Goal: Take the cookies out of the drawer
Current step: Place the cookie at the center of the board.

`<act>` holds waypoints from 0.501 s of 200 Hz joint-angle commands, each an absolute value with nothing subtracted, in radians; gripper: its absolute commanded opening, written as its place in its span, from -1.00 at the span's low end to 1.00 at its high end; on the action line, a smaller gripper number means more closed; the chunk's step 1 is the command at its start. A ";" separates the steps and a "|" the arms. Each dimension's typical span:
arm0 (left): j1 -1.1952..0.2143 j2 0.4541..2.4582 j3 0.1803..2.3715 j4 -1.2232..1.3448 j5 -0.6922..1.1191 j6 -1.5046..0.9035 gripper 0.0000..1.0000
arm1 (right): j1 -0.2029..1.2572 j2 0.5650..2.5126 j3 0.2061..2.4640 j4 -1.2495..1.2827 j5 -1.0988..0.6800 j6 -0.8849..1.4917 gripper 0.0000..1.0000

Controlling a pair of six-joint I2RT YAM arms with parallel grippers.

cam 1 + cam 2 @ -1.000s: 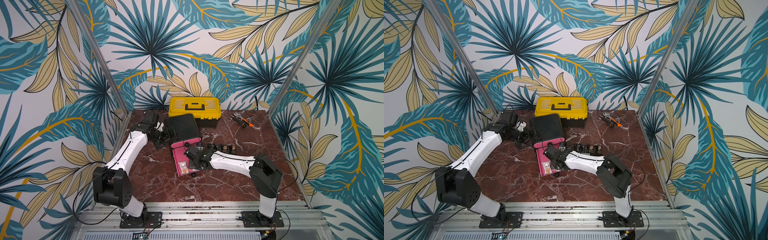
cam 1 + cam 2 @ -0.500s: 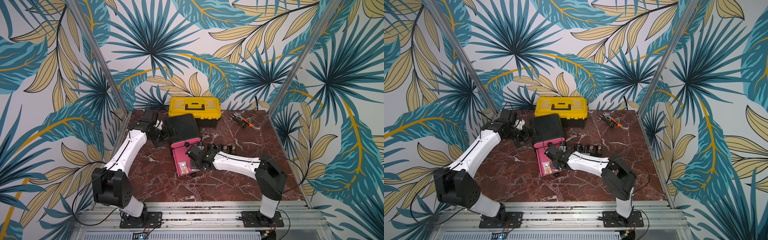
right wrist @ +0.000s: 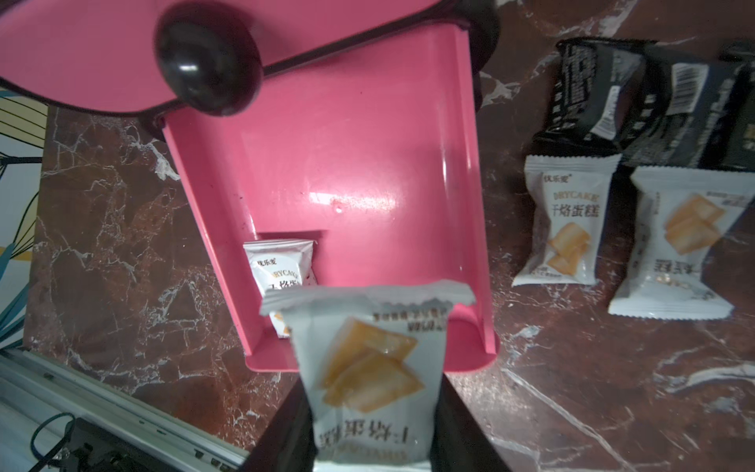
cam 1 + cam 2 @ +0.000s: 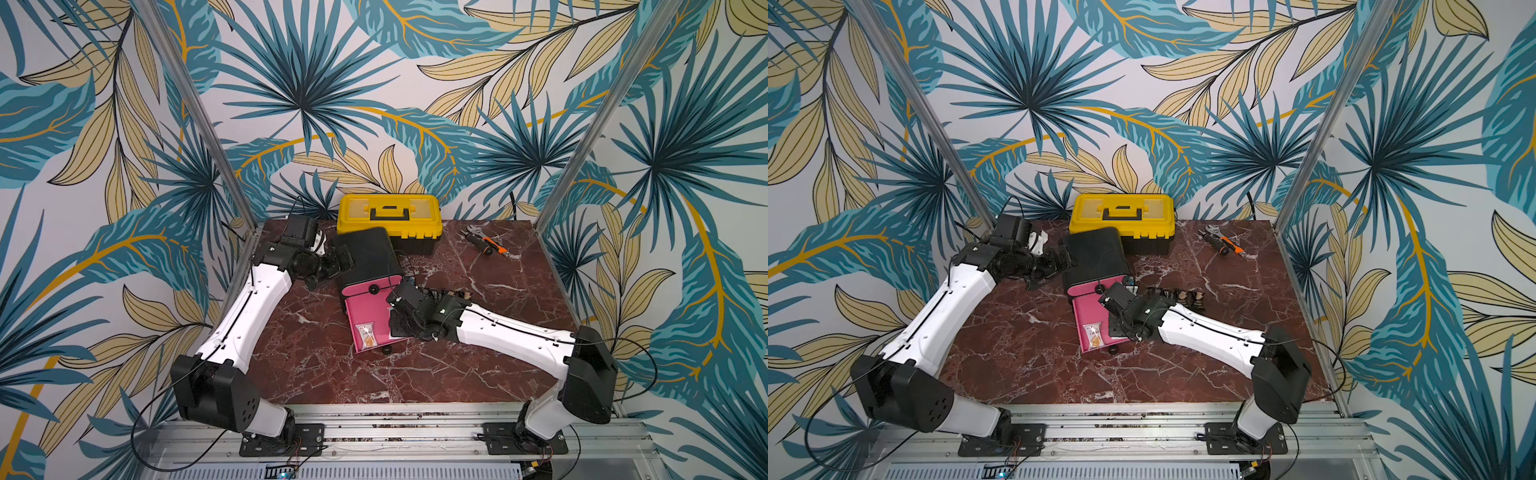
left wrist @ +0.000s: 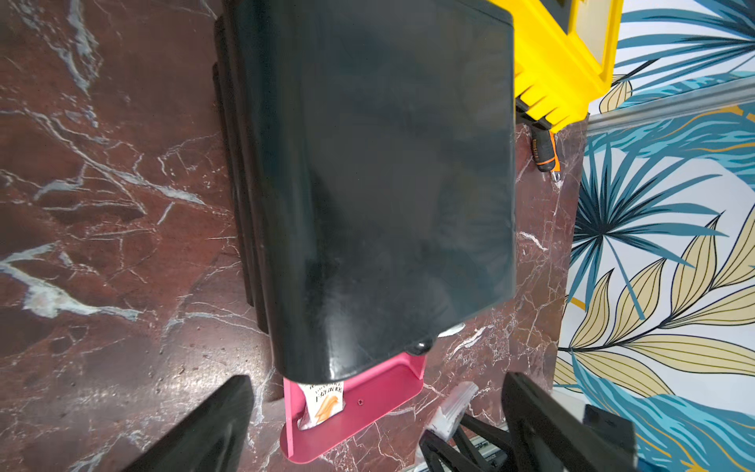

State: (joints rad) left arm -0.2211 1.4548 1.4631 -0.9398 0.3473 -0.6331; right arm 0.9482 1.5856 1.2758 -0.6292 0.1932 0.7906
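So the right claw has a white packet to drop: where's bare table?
Bare marble: the front strip between the pink drawer and the rail; also the patch between the right arm and the orange-handled tools. Crowded: beside the drawer, where packets lie in rows.

The white cookie packet (image 3: 367, 359) in my right pincer (image 3: 372, 433) is thin crinkled film, softly shiny. The drawer (image 3: 367, 175) is smooth pink plastic, glossy, with a shiny black knob (image 3: 208, 61). The black cookie packets (image 3: 592, 90) are creased, glossier film. The counter (image 3: 572, 388) is polished red-brown marble, white-veined. The cabinet shell (image 5: 388, 184) is smooth dark plastic with a dull sheen.
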 commanded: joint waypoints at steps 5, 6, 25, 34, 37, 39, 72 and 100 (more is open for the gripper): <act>-0.256 1.416 1.509 -0.943 0.313 -0.616 1.00 | 0.949 1.504 1.231 -0.745 0.202 0.740 -0.41; -0.257 1.416 1.509 -0.943 0.312 -0.616 1.00 | 0.949 1.502 1.230 -0.747 0.202 0.740 -0.41; -0.275 1.414 1.511 -0.908 0.324 -0.639 1.00 | 0.934 1.437 1.188 -0.778 0.209 0.727 -0.41; -0.286 1.414 1.511 -0.884 0.332 -0.651 1.00 | 0.924 1.407 1.166 -0.788 0.209 0.722 -0.41; -0.289 1.416 1.510 -0.876 0.335 -0.653 1.00 | 0.919 1.396 1.159 -0.792 0.209 0.721 -0.41; -0.291 1.416 1.512 -0.871 0.337 -0.656 1.00 | 0.916 1.390 1.155 -0.793 0.209 0.720 -0.41; -0.337 1.441 1.534 -0.776 0.361 -0.672 1.00 | 0.855 1.303 1.094 -0.840 0.239 0.720 -0.41; -0.376 1.495 1.584 -0.735 0.378 -0.671 1.00 | 0.748 1.254 1.043 -0.855 0.249 0.690 -0.41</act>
State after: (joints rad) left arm -0.3485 1.4559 1.5082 -0.8219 0.3561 -0.6666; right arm 0.8249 1.2938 1.0924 -0.8021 0.2165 0.7277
